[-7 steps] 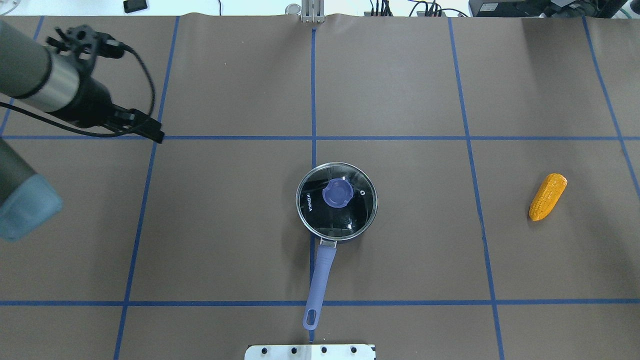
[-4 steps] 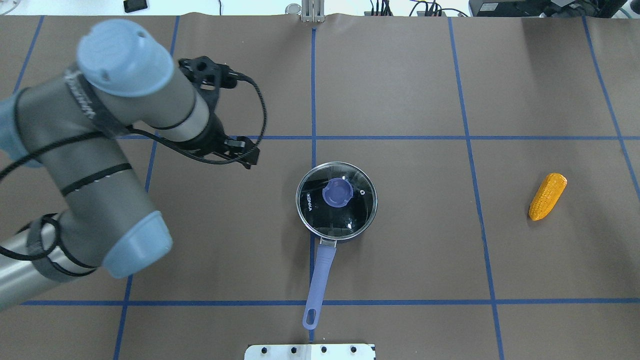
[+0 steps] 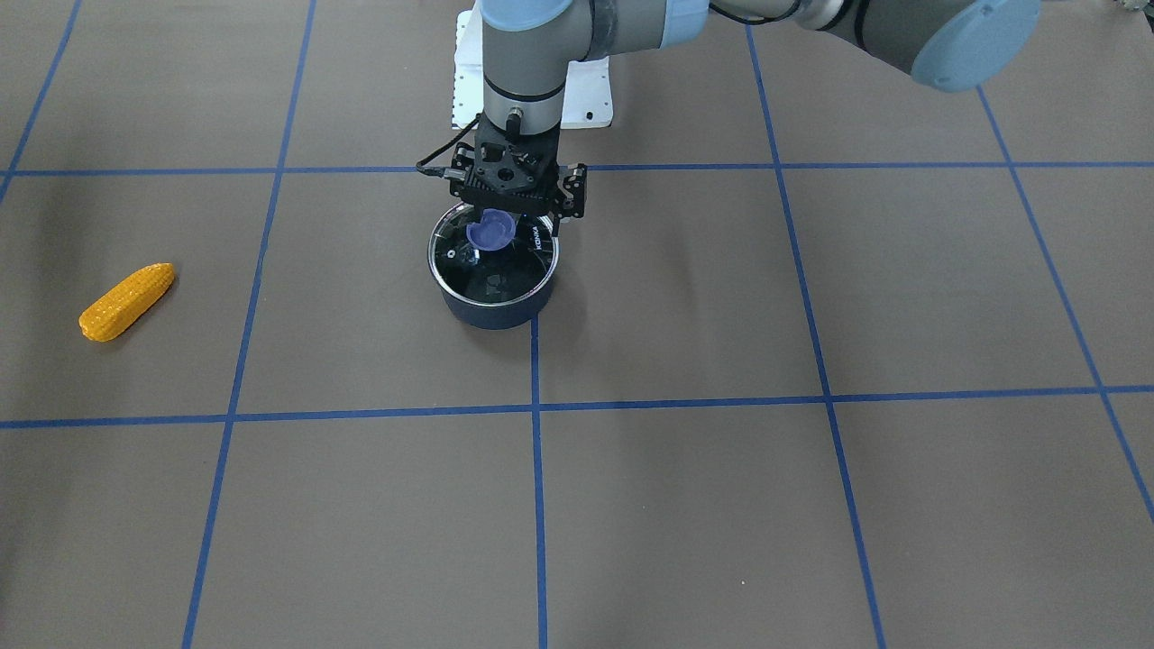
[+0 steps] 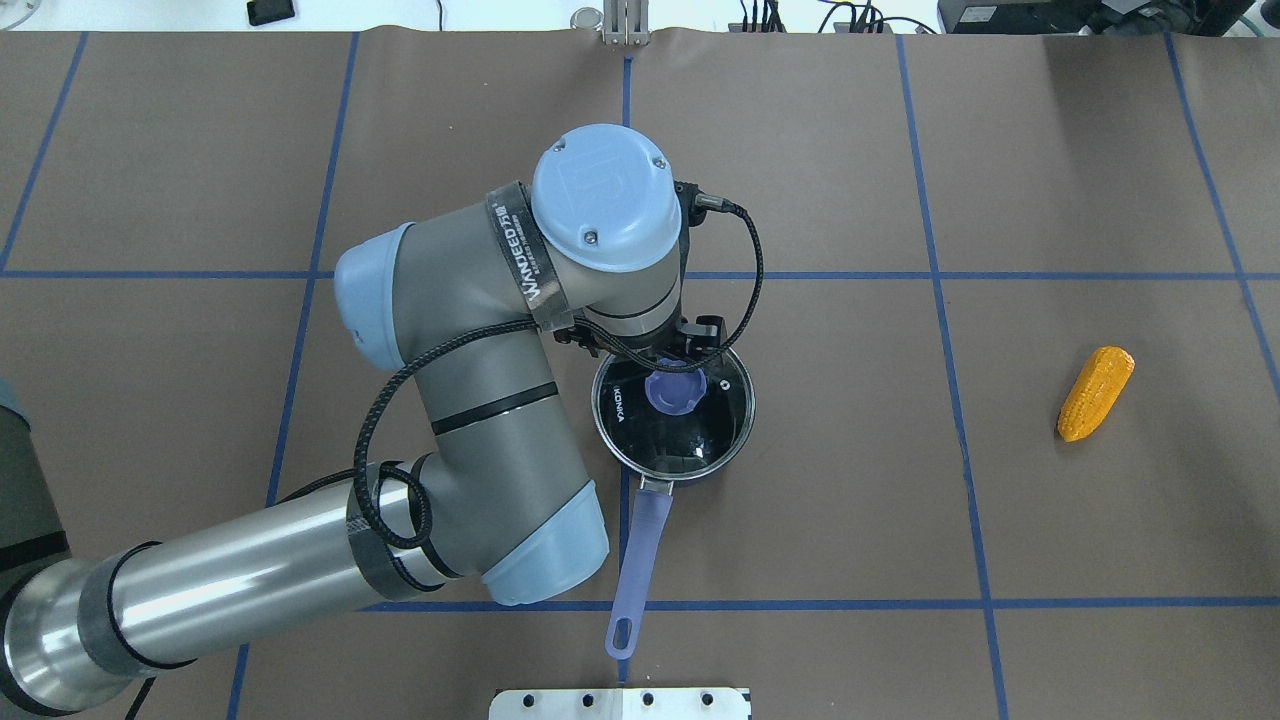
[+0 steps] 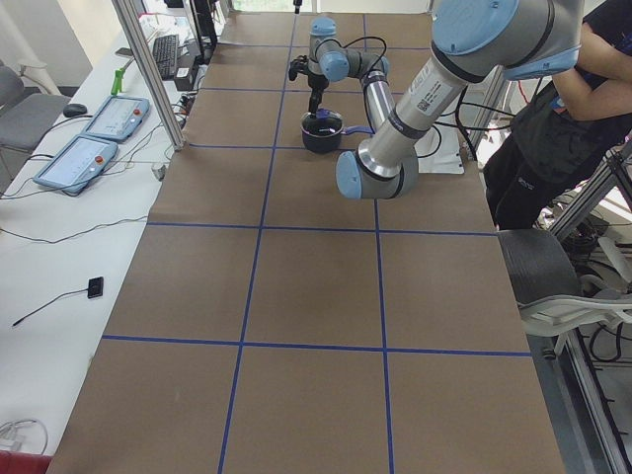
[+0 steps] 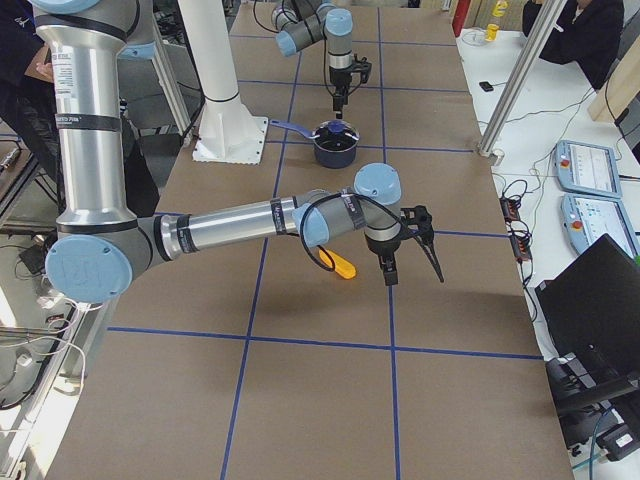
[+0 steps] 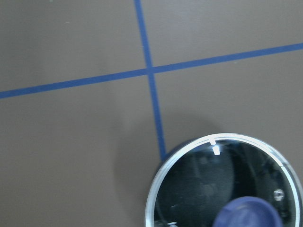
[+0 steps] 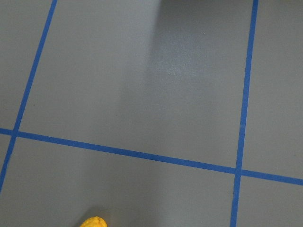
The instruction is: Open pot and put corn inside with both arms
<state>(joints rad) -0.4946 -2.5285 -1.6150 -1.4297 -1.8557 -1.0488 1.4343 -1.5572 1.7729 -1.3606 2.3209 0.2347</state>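
A dark pot [image 3: 491, 311] with a glass lid [image 4: 690, 440] and a purple knob [image 4: 675, 392] stands mid-table, its purple handle [image 4: 645, 540] towards the robot. My left gripper [image 3: 503, 209] hangs straight down just above the knob, jaws apart and empty. The left wrist view shows the lid [image 7: 213, 184] and knob [image 7: 248, 215] right below. The yellow-orange corn [image 4: 1096, 393] lies far to the right, also seen in the front-facing view [image 3: 126, 302]. My right gripper [image 6: 413, 268] shows only in the right side view, beside the corn [image 6: 342, 266]; it is open.
The white base plate [image 4: 620, 703] sits at the near table edge behind the pot handle. Blue tape lines grid the brown table cover. An operator [image 5: 553, 128] stands at the table's side. The corn's tip [image 8: 93, 221] shows at the right wrist view's bottom edge.
My left arm has swung from the far left of the table across to the pot, and its gripper now hangs over the lid knob. Pot and corn have not moved.
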